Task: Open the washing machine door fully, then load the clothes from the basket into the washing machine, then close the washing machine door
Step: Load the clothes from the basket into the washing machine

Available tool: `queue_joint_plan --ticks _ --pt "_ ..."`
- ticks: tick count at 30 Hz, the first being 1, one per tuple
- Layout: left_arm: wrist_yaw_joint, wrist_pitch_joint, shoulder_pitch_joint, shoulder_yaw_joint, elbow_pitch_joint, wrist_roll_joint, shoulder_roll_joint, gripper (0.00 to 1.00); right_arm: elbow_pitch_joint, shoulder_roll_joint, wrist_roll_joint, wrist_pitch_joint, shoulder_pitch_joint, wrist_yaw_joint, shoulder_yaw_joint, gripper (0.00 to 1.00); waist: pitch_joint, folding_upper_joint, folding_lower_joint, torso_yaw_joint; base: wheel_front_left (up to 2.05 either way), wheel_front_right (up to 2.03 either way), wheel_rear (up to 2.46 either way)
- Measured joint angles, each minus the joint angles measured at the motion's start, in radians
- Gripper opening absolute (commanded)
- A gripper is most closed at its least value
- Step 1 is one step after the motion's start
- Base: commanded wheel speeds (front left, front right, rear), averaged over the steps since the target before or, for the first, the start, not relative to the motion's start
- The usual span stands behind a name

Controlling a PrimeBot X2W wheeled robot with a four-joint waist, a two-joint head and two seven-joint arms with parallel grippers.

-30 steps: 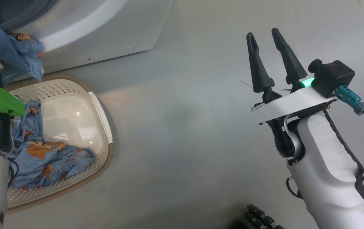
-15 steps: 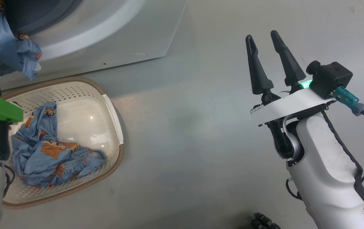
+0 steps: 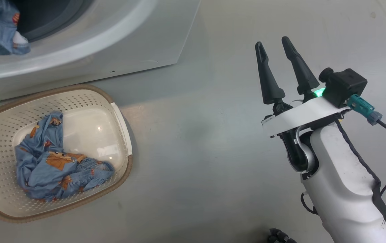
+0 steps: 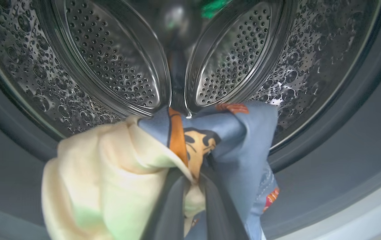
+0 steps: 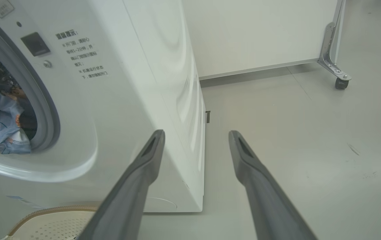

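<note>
Here the washer [image 3: 122, 44] stands on the grey floor [image 3: 196, 152] with its round mouth facing the robot. In the left wrist view the steel drum [image 4: 110, 63] runs straight back from that mouth, and the grey seal [image 4: 343, 156] rings it. In the right wrist view the washer's white side wall runs away from the camera towards a pale wheeled panel [image 5: 260, 33] behind it.

The basket [image 3: 78, 98] sits on the floor just before the washer's front, open side up. Its long axis seems to run along that front, though the head view's left edge cuts off its far end. A bundle of blue clothes [image 3: 57, 165] lies crumpled mostly in the basket's near half, and the far right part is bare.

More blue cloth [image 4: 240, 143] and a cream piece [image 4: 103, 173] hang at the drum's mouth, over the lower part of the seal. In the head view this cloth shows at the upper left, draped at the mouth's edge.

The left claw [image 4: 195, 186] points into the drum. Its two fingers are pinched nearly together on the blue cloth and the cream piece where the two meet.

The right claw [image 3: 272, 43] hangs over bare floor, well apart from the basket. Its fingers point up the head view, spread wide, holding and touching nothing. In its own view the fingers [image 5: 143, 166] aim past the washer's front corner.
</note>
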Motion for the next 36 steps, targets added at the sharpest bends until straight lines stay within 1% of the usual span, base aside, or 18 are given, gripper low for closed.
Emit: queue_joint_plan --ticks 5,16,20,27,29,30,31,36 --pt "0.000 0.072 -0.067 0.006 0.021 0.001 0.049 0.00 -0.001 0.002 0.001 0.000 0.000 0.000 0.016 1.00 0.010 0.0000 0.0000 -0.018 0.00 0.00 0.00" --pt "0.000 0.185 -0.223 0.004 0.101 0.017 0.086 0.00 -0.009 0.011 0.020 0.000 -0.001 0.000 0.033 1.00 0.042 0.0000 0.0000 -0.089 0.00 0.00 0.00" --pt "0.001 0.210 -0.278 0.006 0.134 0.018 0.093 0.00 -0.012 0.012 0.028 0.000 -0.002 0.000 0.033 1.00 0.057 0.0000 0.0000 -0.119 0.00 0.00 0.00" --pt "0.003 0.215 -0.376 0.013 0.168 0.027 0.103 0.00 -0.014 0.014 0.029 0.000 -0.002 0.000 0.034 1.00 0.080 0.0000 0.0000 -0.163 0.00 0.00 0.00" --pt "0.010 0.214 -0.399 0.013 0.182 0.030 0.102 0.01 -0.015 0.016 0.029 0.000 -0.002 0.000 0.030 1.00 0.085 0.0000 0.0000 -0.172 0.00 0.00 0.00" --pt "0.010 0.214 -0.409 0.013 0.189 0.031 0.101 0.74 -0.015 0.016 0.029 0.000 -0.002 0.000 0.028 1.00 0.087 0.0000 0.0000 -0.175 0.00 0.00 0.00" --pt "0.011 0.214 -0.418 0.013 0.199 0.031 0.099 1.00 -0.015 0.016 0.029 0.000 -0.002 0.000 0.027 1.00 0.088 0.0000 0.0000 -0.177 0.00 0.00 0.00" --pt "0.011 0.218 -0.428 0.014 0.258 0.028 0.078 1.00 -0.014 0.017 0.029 0.000 -0.002 0.000 0.018 1.00 0.089 0.0000 0.0000 -0.180 0.00 0.00 0.00"
